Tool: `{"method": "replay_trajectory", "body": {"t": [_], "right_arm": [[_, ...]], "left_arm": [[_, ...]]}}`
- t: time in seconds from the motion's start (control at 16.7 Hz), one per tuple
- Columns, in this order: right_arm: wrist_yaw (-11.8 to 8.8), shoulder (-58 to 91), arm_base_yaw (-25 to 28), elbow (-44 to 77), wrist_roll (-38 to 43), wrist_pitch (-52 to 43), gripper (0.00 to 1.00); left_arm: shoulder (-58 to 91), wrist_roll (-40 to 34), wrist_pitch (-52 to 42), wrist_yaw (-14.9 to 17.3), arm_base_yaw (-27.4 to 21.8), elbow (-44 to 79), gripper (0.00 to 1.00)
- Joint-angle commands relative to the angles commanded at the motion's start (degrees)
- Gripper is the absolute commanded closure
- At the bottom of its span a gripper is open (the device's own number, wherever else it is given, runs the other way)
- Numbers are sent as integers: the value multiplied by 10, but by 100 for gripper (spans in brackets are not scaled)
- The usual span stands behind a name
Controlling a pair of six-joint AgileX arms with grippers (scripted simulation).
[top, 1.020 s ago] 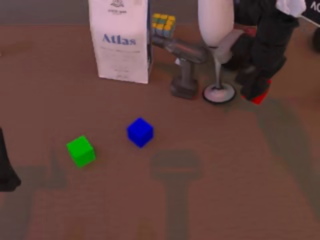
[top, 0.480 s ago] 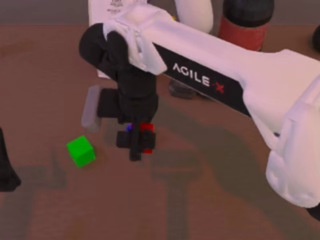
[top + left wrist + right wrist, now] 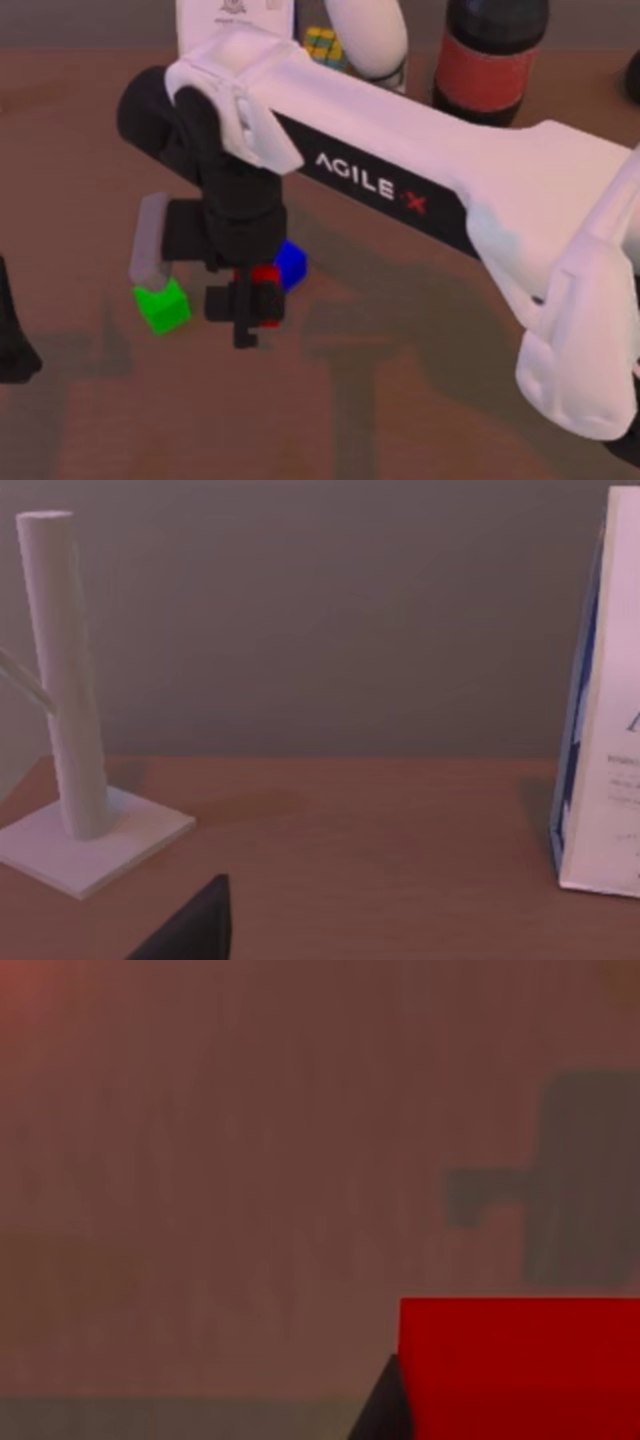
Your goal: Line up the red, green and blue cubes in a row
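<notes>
Right gripper (image 3: 250,300) was clamped on the red cube (image 3: 265,277) and hung over the table (image 3: 450,400) between the green cube (image 3: 162,305) and the blue cube (image 3: 291,263). In the right wrist view the red cube (image 3: 520,1365) filled the lower corner with bare tabletop beyond it.

Position of task items:
- Green cube: just left of the gripper.
- Blue cube: just right of the gripper and slightly farther, partly hidden by the arm.
- Red cube: held in the gap between them.

Probable hazards:
- The gap appeared narrow. A finger could strike either neighbour on descent and push it out of line.
- Release from a height would let the red cube bounce or roll.
- An off-line release would leave the row crooked.

Left gripper (image 3: 15,350) sat parked at the left edge; its finger state could not be determined.
</notes>
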Motion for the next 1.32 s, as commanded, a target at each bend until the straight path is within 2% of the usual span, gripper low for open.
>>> {"method": "replay_trajectory", "body": {"t": [0.48,0.78,1.32], "right_arm": [[0,0,1,-148,0,147,100],[1,1,2,-158,0,157,100],[1,1,2,-158,0,157,32]], "left_arm": [[0,0,0,0,0,0,0],[0,0,0,0,0,0,0],[0,0,0,0,0,0,0]]}}
